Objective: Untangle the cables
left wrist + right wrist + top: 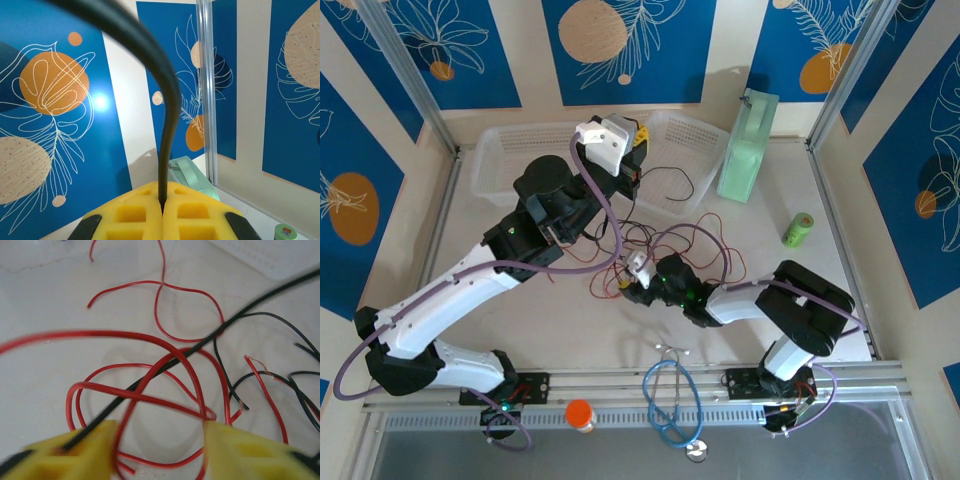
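The cables (665, 242) are thin red and black wires in loose loops on the white table, between the two arms. My left gripper (641, 134) is raised above the baskets. Its yellow fingers (135, 215) are shut on a black cable (167, 125) that arcs up and over the camera. My right gripper (626, 283) is low over the tangle. Its yellow fingers (87, 450) stand apart, with red cable loops (165, 400) lying between them and a black cable (200, 345) crossing diagonally over the left finger.
Two clear plastic baskets (515, 165) (695, 150) stand at the back. A pale green pouch (748, 150) leans upright at the back right. A green can (799, 229) lies to the right. A blue stethoscope (670, 400) and an orange-capped bottle (579, 413) sit at the near rail.
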### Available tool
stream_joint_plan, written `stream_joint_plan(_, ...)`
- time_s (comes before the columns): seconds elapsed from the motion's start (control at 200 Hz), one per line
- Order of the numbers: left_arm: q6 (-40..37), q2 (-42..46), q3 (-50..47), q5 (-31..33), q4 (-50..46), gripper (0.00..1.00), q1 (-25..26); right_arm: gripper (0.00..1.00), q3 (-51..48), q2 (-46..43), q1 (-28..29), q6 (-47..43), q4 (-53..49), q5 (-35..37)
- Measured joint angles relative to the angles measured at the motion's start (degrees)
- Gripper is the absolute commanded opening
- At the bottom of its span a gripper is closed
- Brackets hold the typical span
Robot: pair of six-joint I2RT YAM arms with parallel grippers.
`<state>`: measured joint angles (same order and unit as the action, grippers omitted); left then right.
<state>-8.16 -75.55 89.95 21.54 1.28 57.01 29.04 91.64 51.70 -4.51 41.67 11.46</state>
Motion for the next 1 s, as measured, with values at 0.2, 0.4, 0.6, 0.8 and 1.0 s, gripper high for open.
stream_joint_plan(0.2,-3.87,0.00,0.66,2.38,0.68,0.00,0.00,0.00,-2.71,-6.12,0.26,1.99,-2.97,2.40)
stream_joint_plan(0.4,-14.60,-0.50,1.97,8.24,5.84,0.00,-0.15,0.00,-7.63,-15.85,0.24,6.78,-9.20,4.44)
stream_joint_plan(0.6,-29.83,-3.85,3.74,15.13,15.32,0.00,-1.22,0.00,-13.38,-23.87,-2.51,14.14,-16.70,8.22)
stream_joint_plan(0.8,-37.24,-5.03,2.32,19.37,20.61,0.00,-4.24,0.00,-15.17,-30.25,-13.90,24.24,-23.52,7.74)
stream_joint_plan(1.0,-35.32,-3.34,-4.28,21.07,22.91,0.00,-5.60,0.00,-10.47,-30.25,-22.12,31.71,-32.54,3.06)
